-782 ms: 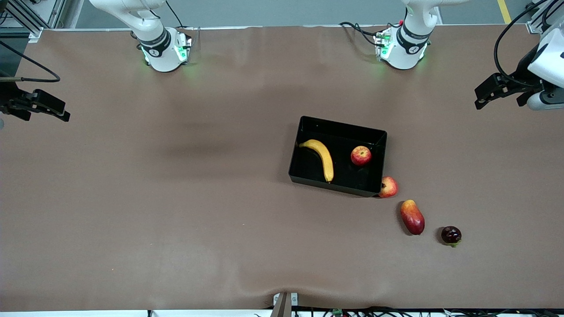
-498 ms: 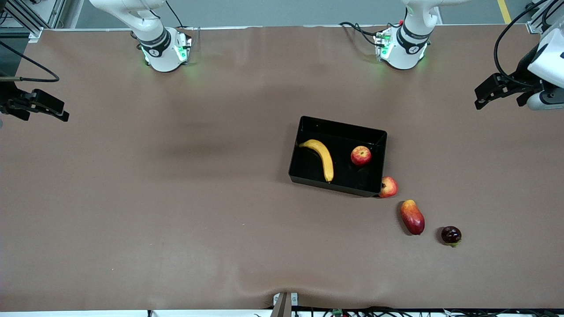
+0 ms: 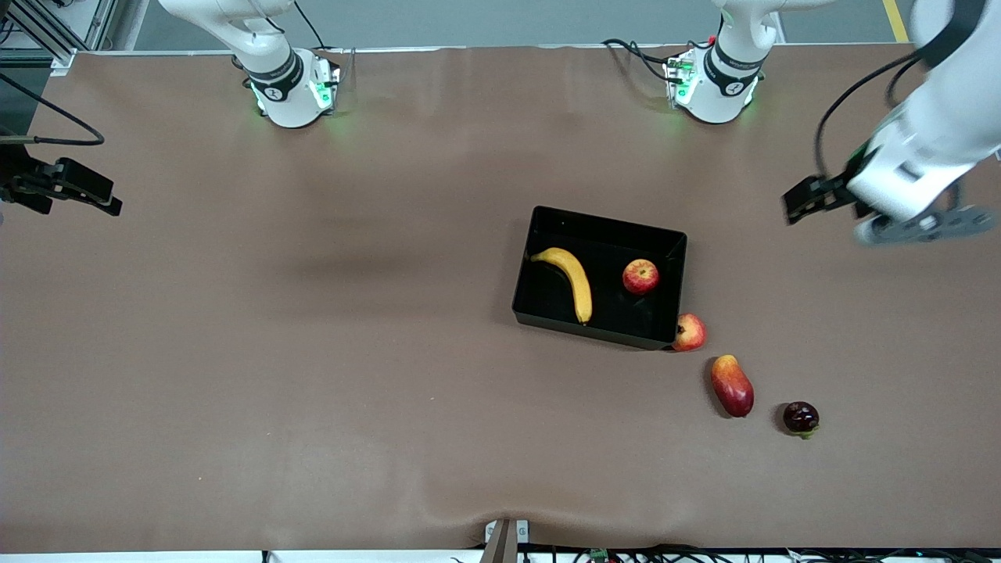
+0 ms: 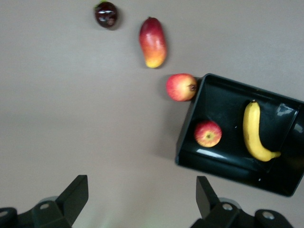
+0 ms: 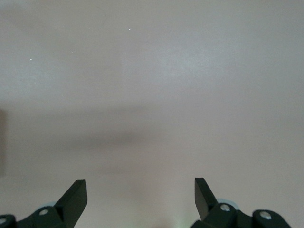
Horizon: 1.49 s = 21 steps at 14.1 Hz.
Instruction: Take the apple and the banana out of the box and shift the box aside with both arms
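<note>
The black box [image 3: 547,313] sits mid-table and holds the banana [image 3: 572,280] and one apple [image 3: 640,276]. A second apple [image 3: 690,332] touches the box's corner on the table. The mango [image 3: 732,385] and the dark purple fruit [image 3: 801,417] lie nearer the front camera. My left gripper [image 3: 805,205] is open and empty, up over bare table toward the left arm's end. Its wrist view shows the box [image 4: 190,128], banana [image 4: 255,133], both apples [image 4: 207,133] [image 4: 180,87], mango [image 4: 152,42] and purple fruit [image 4: 106,14]. My right gripper [image 3: 94,199] is open and empty at the right arm's end.
The brown mat [image 3: 313,352] covers the table. Both arm bases [image 3: 293,86] [image 3: 712,82] stand along the edge farthest from the front camera. The right wrist view shows only bare mat [image 5: 152,95].
My left arm has swung in from the table's end toward the box and the fruits. The right gripper and all fruits have not moved.
</note>
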Available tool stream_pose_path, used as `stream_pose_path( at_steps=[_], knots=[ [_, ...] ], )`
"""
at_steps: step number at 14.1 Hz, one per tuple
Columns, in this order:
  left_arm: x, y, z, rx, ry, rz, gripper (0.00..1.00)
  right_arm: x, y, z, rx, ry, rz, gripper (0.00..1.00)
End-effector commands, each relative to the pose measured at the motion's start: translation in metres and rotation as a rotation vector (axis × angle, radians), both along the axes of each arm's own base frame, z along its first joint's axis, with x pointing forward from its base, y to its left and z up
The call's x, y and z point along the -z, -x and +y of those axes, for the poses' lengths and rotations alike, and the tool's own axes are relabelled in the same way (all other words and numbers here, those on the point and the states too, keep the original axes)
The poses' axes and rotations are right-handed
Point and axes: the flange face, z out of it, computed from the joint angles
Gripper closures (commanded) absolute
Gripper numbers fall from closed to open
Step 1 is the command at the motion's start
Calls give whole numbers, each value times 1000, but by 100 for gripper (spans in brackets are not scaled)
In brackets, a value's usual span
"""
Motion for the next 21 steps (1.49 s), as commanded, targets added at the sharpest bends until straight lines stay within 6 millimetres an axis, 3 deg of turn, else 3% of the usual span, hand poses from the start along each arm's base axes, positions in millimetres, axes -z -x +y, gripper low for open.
stream_pose_path(
  at_steps=[1,6,9,11,16,18,21],
  knots=[
    [47,4,-30,-23,27,-17,0,-5,2,-2,6,4,-5,0],
    [157,25,-105,-181,46,-16,0,-5,2,-2,6,1,-5,0],
    [224,44,-135,-210,90,-24,0,-5,2,-1,4,-1,-5,0],
    [260,49,-142,-170,54,2,0,-6,2,-3,6,4,-6,0],
    [320,63,-156,-161,-79,14,0,-7,4,-3,-1,0,1,0],
    [343,68,-155,-152,-120,20,0,4,13,5,-16,-2,101,0],
    [365,70,-151,-156,-152,31,0,12,7,7,-17,-7,113,0]
  ],
)
